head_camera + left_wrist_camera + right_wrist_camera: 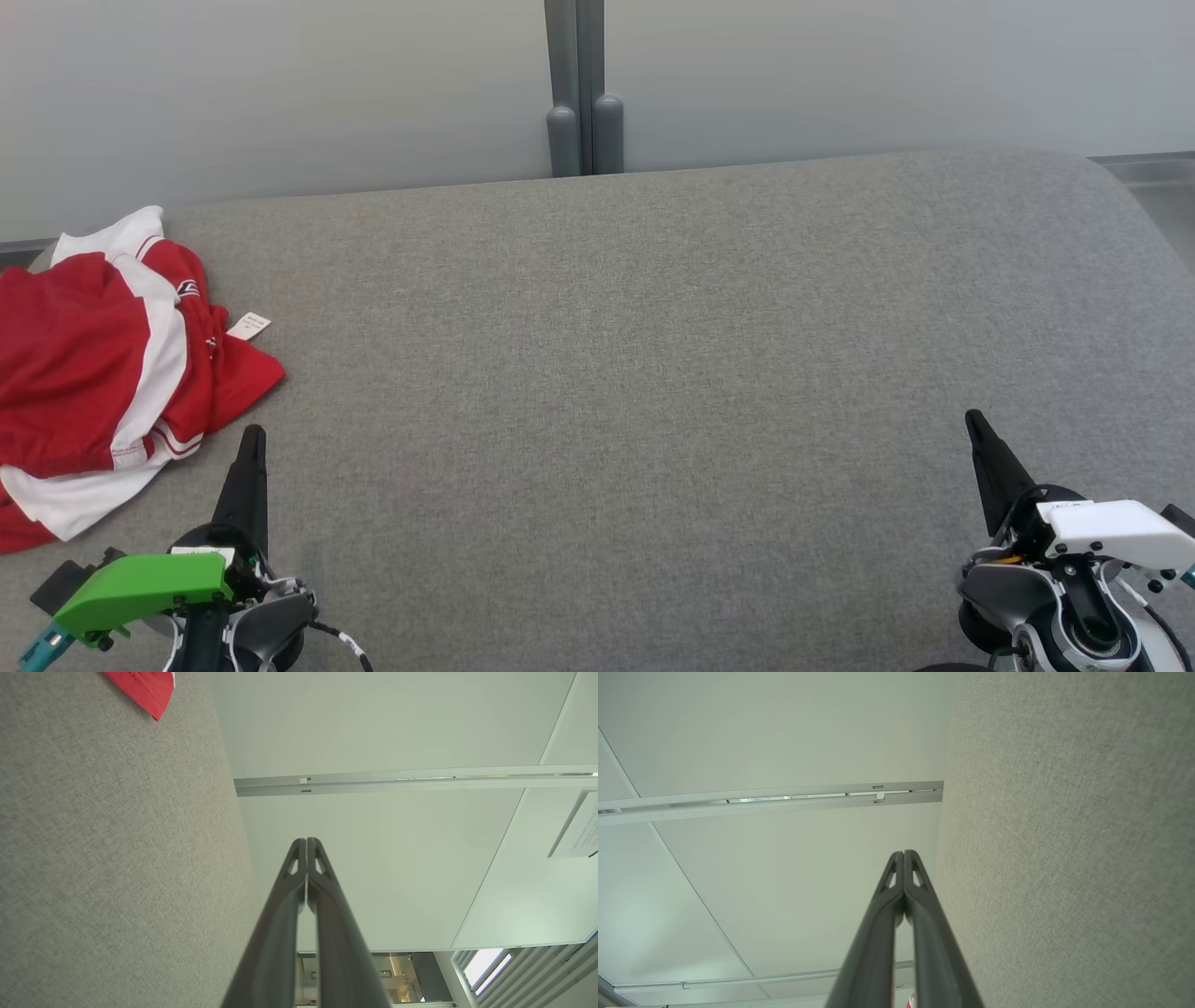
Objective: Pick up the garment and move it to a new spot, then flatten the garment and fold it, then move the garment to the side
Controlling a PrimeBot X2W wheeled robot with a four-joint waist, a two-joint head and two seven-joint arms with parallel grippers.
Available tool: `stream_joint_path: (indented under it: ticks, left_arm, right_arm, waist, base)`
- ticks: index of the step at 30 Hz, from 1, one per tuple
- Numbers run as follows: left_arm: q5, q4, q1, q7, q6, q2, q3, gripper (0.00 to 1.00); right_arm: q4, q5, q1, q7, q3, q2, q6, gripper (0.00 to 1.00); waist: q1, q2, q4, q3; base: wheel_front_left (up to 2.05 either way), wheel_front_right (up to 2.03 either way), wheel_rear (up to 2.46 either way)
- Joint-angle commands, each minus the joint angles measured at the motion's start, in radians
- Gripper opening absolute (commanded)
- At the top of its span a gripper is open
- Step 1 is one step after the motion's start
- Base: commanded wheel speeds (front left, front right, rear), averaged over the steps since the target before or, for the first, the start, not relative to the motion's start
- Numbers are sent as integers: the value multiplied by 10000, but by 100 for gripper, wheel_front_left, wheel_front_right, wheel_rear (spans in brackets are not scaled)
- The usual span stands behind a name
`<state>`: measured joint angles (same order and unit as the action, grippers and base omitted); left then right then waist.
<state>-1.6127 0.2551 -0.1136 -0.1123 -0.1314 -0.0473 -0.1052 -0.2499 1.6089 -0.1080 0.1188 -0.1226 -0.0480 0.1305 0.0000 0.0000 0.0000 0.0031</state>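
Grey woven-fabric surface (pixel 653 373), crumpled red-and-white garment (pixel 103 373) at its left edge.

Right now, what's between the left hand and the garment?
Nothing. In the head view, just a narrow strip of bare grey fabric separates the shut left hand from the garment.

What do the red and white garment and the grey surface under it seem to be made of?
The garment: thin, smooth fabric, perhaps synthetic; it lies in soft crumpled folds. The surface: matte woven upholstery cloth, probably; a fine speckled weave shows.
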Motion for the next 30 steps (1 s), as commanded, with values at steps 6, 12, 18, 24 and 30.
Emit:
stream_joint_path:
  ticks: [6,12,18,24,30]
  left_arm:
    - [-5,-40,-109,22,15,-60,-21,0]
    - [-5,-40,-109,22,15,-60,-21,0]
    - [-5,-40,-109,22,15,-60,-21,0]
    - [-5,-40,-109,22,15,-58,-21,0]
    - [-5,-40,-109,22,15,-58,-21,0]
  right_arm:
    - [46,55,-87,25,-10,-46,4,0]
    - [46,55,-87,25,-10,-46,4,0]
    - [46,55,-87,25,-10,-46,4,0]
    - [46,55,-88,25,-10,-46,4,0]
    - [46,55,-88,25,-11,-46,4,0]
  waist:
    - [0,0,0,0]
    - [0,0,0,0]
    - [0,0,0,0]
    - [0,0,0,0]
    - [0,0,0,0]
  base:
    - [0,0,0]
    - [0,0,0]
    - [0,0,0]
    - [0,0,0]
    - [0,0,0]
